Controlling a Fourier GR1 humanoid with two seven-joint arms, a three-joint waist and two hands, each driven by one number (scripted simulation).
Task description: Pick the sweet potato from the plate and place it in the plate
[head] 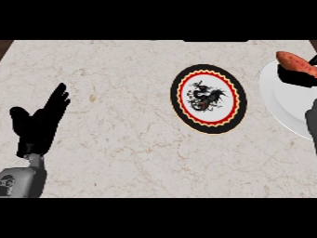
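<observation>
An orange sweet potato (297, 63) is at the upper right, over a plain white plate (284, 104) at the counter's right edge. My right hand (305, 79) is curled round the sweet potato from below, and its fingers hide the lower side. I cannot tell whether the sweet potato touches the plate. Near the counter's middle lies a decorated plate (209, 98) with a black rim, a red ring and a black rooster in its white centre; it holds nothing. At the lower left my left hand (38, 122) rests open with fingers up.
The marble counter (113, 93) spreads wide between the left hand and the decorated plate. Dark wood shows beyond its top corners. The white plate runs partly out of view at the right.
</observation>
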